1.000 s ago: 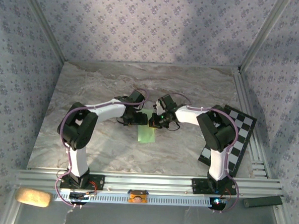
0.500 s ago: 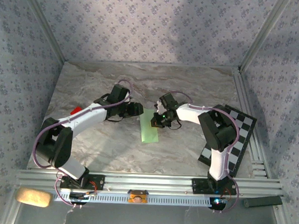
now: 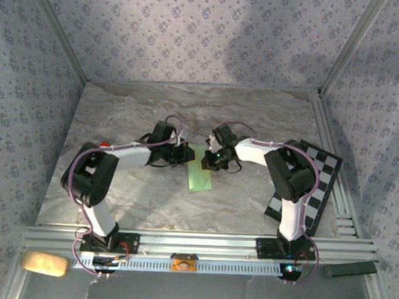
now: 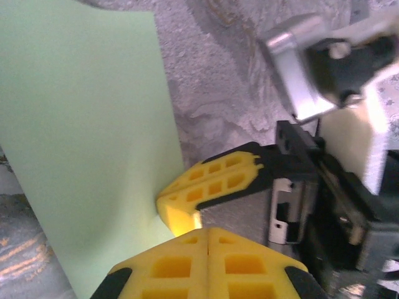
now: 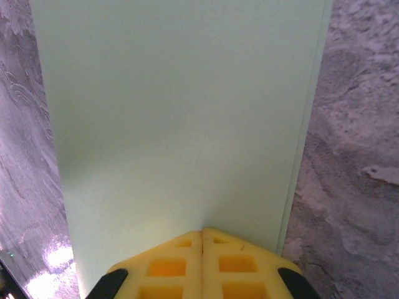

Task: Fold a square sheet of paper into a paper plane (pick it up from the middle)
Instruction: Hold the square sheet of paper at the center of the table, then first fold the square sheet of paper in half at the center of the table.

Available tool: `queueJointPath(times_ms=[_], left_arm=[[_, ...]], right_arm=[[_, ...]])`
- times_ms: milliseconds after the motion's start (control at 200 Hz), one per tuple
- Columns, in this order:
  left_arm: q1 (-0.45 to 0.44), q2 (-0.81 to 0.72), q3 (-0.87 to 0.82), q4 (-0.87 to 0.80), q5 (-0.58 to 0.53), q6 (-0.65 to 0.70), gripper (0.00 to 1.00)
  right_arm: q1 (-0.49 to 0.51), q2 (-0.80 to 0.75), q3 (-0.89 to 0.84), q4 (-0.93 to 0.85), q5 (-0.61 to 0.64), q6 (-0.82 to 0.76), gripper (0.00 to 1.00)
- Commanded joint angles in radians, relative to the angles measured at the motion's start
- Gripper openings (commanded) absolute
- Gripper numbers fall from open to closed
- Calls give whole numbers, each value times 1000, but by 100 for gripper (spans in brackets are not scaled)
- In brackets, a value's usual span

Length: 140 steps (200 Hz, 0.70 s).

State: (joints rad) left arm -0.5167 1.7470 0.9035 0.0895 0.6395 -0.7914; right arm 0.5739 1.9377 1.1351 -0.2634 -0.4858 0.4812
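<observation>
Floral wallpaper walls (image 3: 191, 36) on 3 sides — grey marble-look table (image 3: 117, 205) w/ aluminium rail (image 3: 202, 242) at near edge.

left arm: rising from its base to a bent elbow, forearm reaching inward toward mid-scene.
left gripper (image 3: 184, 155): jaws pressing fully together, pads (image 4: 168, 268) meeting flush.
right arm: elbow standing high, forearm stretching leftward, wrist dipping down.
right gripper (image 3: 205, 162): jaws pressing fully together, tips sitting just beside the left gripper's.
</observation>
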Motion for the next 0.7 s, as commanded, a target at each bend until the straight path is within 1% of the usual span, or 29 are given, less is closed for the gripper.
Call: queueJointPath(times_ms=[0,125,335,470,580,695], left_arm=[[5,40,0,37,33,6,0],[6,54,-5,-1,-3,36,0],[15,83,-20,-100,-80,128,0],[29,98,-57,-82,-116,153,0],[30,94,-60,-115,-151,183,0],[31,84,-56,-129,-150,192,0]], right_arm=[[-4,45,-33,-120,125,-6,0],[-6,46,-31,-124,123,-7,0],[-4,47,-35,-125,125,-4,0],[-5,49,-41,-133,131,-4,0],[-7,47,-48,-135,131,-5,0],[-7,42,-51,-135,132,-4,0]])
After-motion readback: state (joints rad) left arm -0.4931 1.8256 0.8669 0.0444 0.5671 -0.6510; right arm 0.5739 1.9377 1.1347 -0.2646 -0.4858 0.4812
